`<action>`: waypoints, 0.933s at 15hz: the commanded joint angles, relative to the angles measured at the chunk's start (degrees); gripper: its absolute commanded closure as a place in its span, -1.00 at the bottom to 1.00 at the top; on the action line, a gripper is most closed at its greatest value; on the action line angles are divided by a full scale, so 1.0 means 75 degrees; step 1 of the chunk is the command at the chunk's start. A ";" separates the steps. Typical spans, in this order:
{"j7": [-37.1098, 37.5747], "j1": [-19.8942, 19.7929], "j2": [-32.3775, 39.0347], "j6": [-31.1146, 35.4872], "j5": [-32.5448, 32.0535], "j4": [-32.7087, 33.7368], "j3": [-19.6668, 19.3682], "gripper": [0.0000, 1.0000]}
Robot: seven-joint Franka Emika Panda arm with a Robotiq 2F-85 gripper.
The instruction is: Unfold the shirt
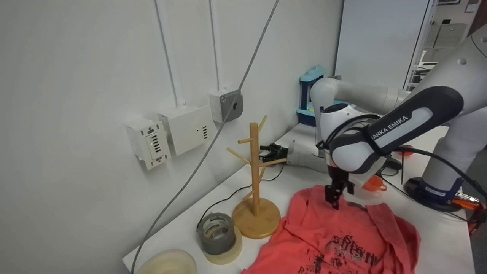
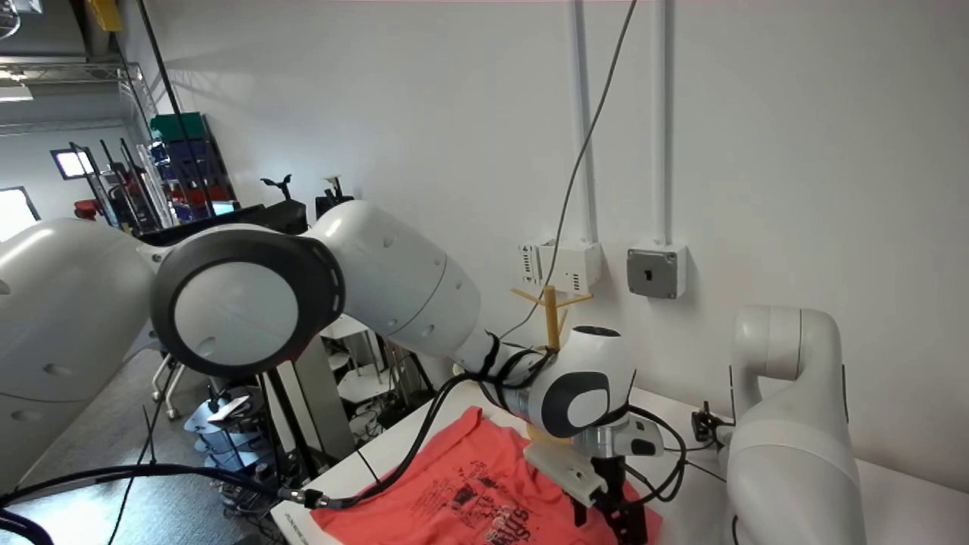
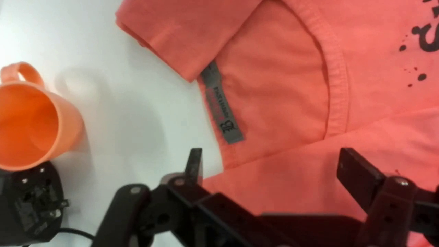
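The salmon-red shirt lies on the table with its dark print facing up, and it shows in both exterior views. In the wrist view, a sleeve corner is folded over one end of the neckline. Another folded layer covers the neckline's opposite end, and a grey label shows inside the collar. My gripper hangs over that second layer, jaws wide apart and nothing gripped between them. One fingertip is over the white table, the other over cloth. Whether the fingertips touch the cloth, I cannot tell.
An orange cup and a black device are beside the collar. The wooden mug tree, tape rolls and a pale bowl stand along the wall side. A second arm rests behind, and a cable hangs across.
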 commanded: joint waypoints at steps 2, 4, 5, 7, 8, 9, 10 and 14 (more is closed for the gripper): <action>-0.0026 0.0032 0.0090 -0.0043 0.0044 0.0106 -0.0035 -1.00; -0.0025 0.0040 0.0089 -0.0043 0.0043 0.0093 -0.0034 -1.00; -0.0025 0.0040 0.0089 -0.0043 0.0043 0.0093 -0.0034 -1.00; -0.0115 -0.0030 0.0058 -0.0077 0.0125 0.0092 0.0052 -1.00; -0.0190 -0.0046 0.0114 -0.0155 0.0091 0.0216 0.0045 -1.00; -0.0247 -0.0052 0.0141 -0.0176 0.0055 0.0291 0.0033 -1.00; -0.0333 -0.0087 0.0158 -0.0205 0.0050 0.0381 0.0046 -1.00; -0.0840 -0.0289 0.0243 -0.0443 0.0095 0.0779 0.0139 -1.00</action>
